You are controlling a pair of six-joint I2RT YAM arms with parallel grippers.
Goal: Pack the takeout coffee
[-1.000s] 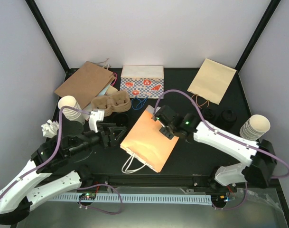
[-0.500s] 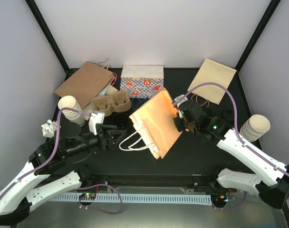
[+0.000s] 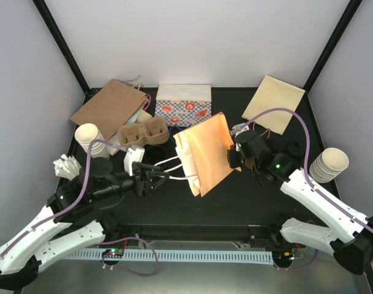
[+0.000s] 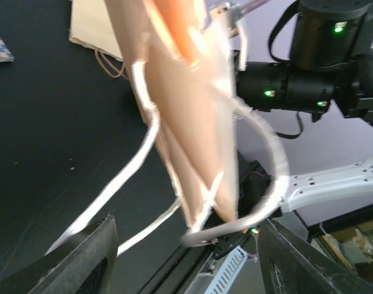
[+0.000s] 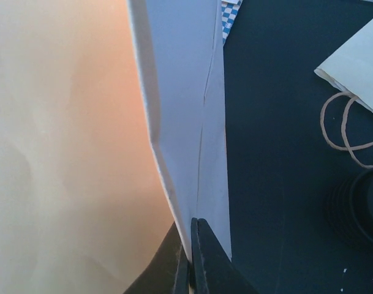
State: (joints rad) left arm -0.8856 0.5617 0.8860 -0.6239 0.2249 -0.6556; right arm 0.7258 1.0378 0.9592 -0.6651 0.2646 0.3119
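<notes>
Not much packed yet, honestly. My right gripper (image 5: 190,256) is pinched tight on the folded edge of the orange paper bag (image 3: 206,158) and holds it up off the table, tilted, with the mouth end pointing left. My left gripper (image 4: 186,260) is partly open and closing, with nothing gripped yet. The bag's white handles (image 4: 263,184) dangle right in front of it, one loop hanging between the fingers.

The takeout coffee (image 3: 292,149) sits on the table at the right, beyond my right arm and near the flat tan bag (image 3: 274,104). I can make out one black cup clearly; the other is mostly hidden by the arm. The cardboard tray (image 3: 143,133) at the far left has empty hollows. So I reckon everything is left: open the bag, load the cups, pack them.
</notes>
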